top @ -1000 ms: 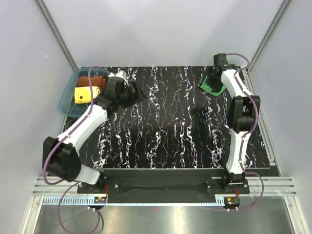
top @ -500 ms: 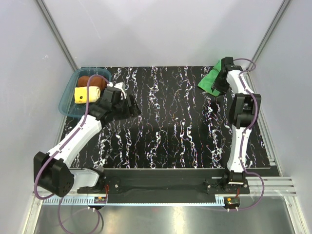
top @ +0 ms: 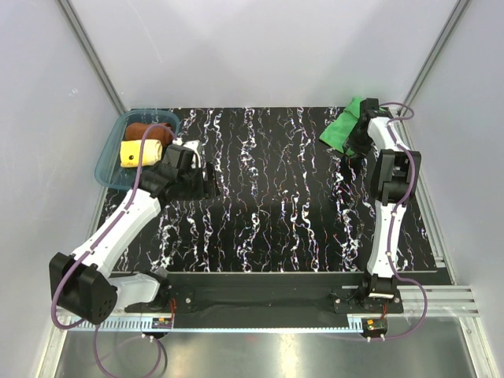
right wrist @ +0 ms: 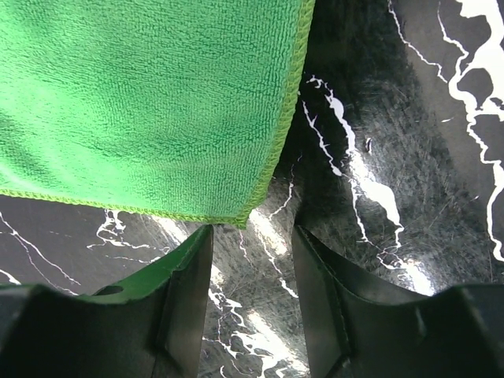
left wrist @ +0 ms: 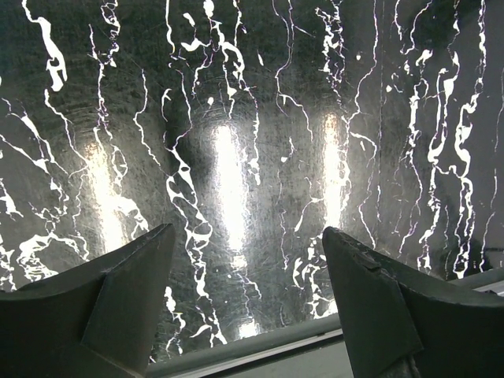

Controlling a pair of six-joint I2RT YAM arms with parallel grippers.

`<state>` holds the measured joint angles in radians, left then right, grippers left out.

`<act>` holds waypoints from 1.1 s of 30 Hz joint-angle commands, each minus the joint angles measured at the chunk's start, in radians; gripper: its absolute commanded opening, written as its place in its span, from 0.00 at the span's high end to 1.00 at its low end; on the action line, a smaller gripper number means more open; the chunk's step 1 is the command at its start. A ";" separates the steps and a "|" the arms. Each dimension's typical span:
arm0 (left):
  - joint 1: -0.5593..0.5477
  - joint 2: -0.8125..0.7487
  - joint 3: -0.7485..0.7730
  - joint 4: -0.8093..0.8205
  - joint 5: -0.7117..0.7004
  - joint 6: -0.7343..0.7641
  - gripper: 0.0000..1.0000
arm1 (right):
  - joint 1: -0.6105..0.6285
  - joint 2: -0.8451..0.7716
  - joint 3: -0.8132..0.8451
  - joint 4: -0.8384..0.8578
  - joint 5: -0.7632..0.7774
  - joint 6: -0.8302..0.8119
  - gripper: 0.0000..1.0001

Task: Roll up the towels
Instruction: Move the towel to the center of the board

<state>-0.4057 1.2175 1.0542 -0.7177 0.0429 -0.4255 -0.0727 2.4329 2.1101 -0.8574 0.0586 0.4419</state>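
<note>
The green towel lies unrolled at the table's back right corner. In the right wrist view the green towel fills the upper left, its near corner just beyond my left fingertip. My right gripper is open to a narrow gap, with only bare table between the fingers. The rust-brown towel and the pale yellow towel sit rolled in the teal tray. My left gripper hangs wide open and empty over the table, right of the tray.
The black marbled tabletop runs between the two arms. White walls and metal frame posts close in the back and sides. The table's edge and rail show just below my left fingers.
The left arm has drawn back from the tray toward the near side. The right gripper has narrowed its jaws and shifted to the towel's right edge, so more of the towel shows.
</note>
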 commanded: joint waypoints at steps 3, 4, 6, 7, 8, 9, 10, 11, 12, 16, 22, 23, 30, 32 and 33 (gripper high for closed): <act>-0.002 -0.006 0.012 0.021 -0.021 0.025 0.18 | 0.005 0.015 -0.007 0.034 -0.045 0.029 0.48; -0.002 -0.004 0.009 0.023 -0.017 0.024 0.19 | 0.007 0.018 -0.007 0.038 -0.055 0.031 0.48; -0.002 -0.004 0.003 0.029 -0.008 0.022 0.19 | 0.007 0.029 -0.004 0.041 -0.069 0.040 0.49; -0.001 -0.006 0.000 0.031 -0.006 0.021 0.19 | 0.007 0.034 -0.007 0.050 -0.091 0.044 0.50; 0.001 -0.007 -0.002 0.035 0.000 0.019 0.19 | 0.007 0.037 -0.013 0.055 -0.107 0.053 0.51; 0.004 -0.010 -0.005 0.038 0.005 0.019 0.19 | 0.007 0.038 -0.015 0.060 -0.111 0.057 0.52; 0.007 -0.013 -0.008 0.038 0.008 0.018 0.19 | 0.007 0.040 -0.016 0.066 -0.109 0.058 0.53; 0.008 -0.013 -0.010 0.040 0.009 0.017 0.19 | 0.007 0.041 -0.018 0.067 -0.103 0.061 0.53; 0.010 -0.015 -0.011 0.041 0.012 0.017 0.19 | 0.007 0.043 -0.018 0.070 -0.102 0.061 0.55; 0.018 -0.013 -0.020 0.044 0.025 0.016 0.19 | 0.007 0.055 -0.007 0.066 -0.095 0.061 0.60; 0.027 -0.010 -0.029 0.052 0.040 0.013 0.19 | 0.007 0.074 0.013 0.060 -0.082 0.057 0.92; 0.030 -0.012 -0.028 0.054 0.043 0.013 0.19 | 0.007 0.071 0.010 0.063 -0.082 0.055 0.95; 0.047 -0.004 -0.034 0.058 0.064 0.010 0.19 | 0.005 0.045 0.025 0.054 -0.072 0.041 1.00; 0.050 -0.004 -0.034 0.060 0.066 0.008 0.19 | 0.007 0.023 0.027 0.044 -0.089 0.037 1.00; 0.053 -0.004 -0.036 0.061 0.069 0.008 0.19 | 0.007 0.006 0.012 0.070 -0.095 0.040 1.00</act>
<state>-0.3630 1.2182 1.0241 -0.6968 0.0795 -0.4187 -0.0723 2.4554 2.1185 -0.7834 -0.0216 0.4984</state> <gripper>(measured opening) 0.810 0.011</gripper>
